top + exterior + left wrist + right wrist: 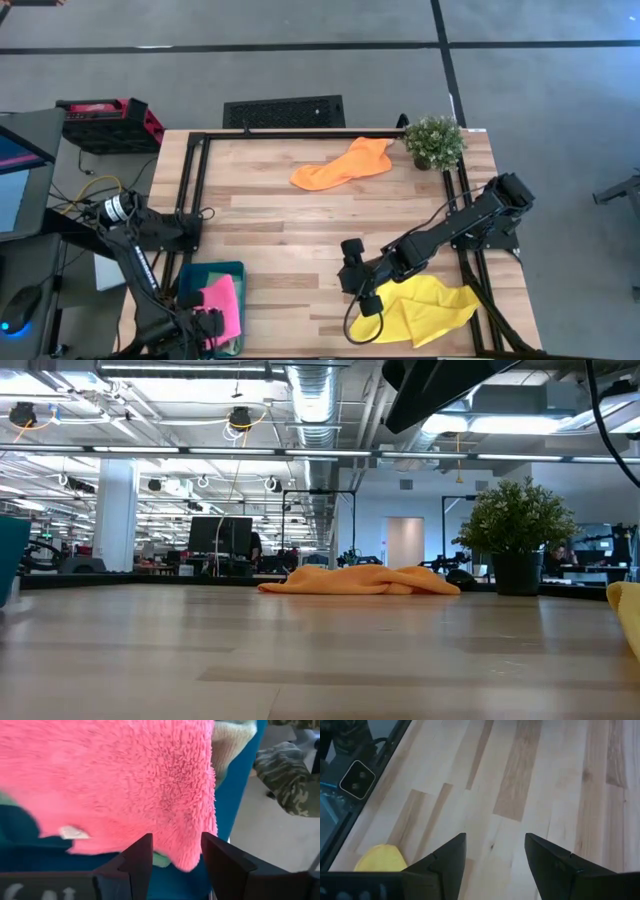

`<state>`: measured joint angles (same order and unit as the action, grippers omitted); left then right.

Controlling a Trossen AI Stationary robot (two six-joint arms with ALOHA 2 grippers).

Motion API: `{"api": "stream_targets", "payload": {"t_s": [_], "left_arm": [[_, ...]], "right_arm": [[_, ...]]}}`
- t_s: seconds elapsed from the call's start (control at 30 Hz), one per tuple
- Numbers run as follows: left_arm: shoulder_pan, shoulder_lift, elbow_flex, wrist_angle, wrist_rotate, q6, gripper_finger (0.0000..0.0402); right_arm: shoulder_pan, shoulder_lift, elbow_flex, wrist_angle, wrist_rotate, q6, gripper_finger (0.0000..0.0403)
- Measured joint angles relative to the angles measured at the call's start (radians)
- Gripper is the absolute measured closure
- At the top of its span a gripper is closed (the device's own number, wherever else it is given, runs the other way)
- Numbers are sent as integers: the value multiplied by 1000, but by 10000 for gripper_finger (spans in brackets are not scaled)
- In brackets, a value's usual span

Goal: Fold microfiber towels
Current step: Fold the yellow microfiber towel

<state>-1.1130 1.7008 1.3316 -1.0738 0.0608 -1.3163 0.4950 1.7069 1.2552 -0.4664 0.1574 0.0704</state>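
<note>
A hot pink towel (115,780) lies in the teal bin (205,270) at the table's near left, on top of a light green towel (231,740). My left gripper (175,840) hangs open just above the pink towel (222,303), pointing down, one finger on either side of the towel's corner. An orange towel (345,163) lies crumpled flat on the table at the far middle. A yellow towel (425,305) lies bunched at the near right. My right gripper (495,837) stands open over bare wood, beside the yellow towel (379,858), slanting down toward the table's left.
A potted plant (435,142) stands at the far right corner, next to the orange towel (360,580). Black frame rails (195,180) run along the table's left, far and right edges. A red crate (105,120) sits off the table at the far left.
</note>
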Motion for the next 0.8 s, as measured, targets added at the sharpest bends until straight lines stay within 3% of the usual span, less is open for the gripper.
{"api": "stream_targets", "payload": {"t_s": [0.2, 0.4, 0.47, 0.6, 0.8], "left_arm": [[0, -2, 102, -131, -55, 7, 242], [25, -2, 161, -103, -376, 79, 242], [46, -1, 161, -80, -434, 117, 242], [109, 8, 145, 28, -491, 324, 242], [249, 59, 144, 284, -544, 795, 242]], "right_arm": [[7, 0, 0, -17, 0, 13, 177], [28, 0, 0, -127, -2, 153, 177], [42, 0, 0, -195, -2, 228, 177], [96, 0, 0, -304, -4, 343, 177], [182, -44, -1, -331, 5, 478, 177]]}}
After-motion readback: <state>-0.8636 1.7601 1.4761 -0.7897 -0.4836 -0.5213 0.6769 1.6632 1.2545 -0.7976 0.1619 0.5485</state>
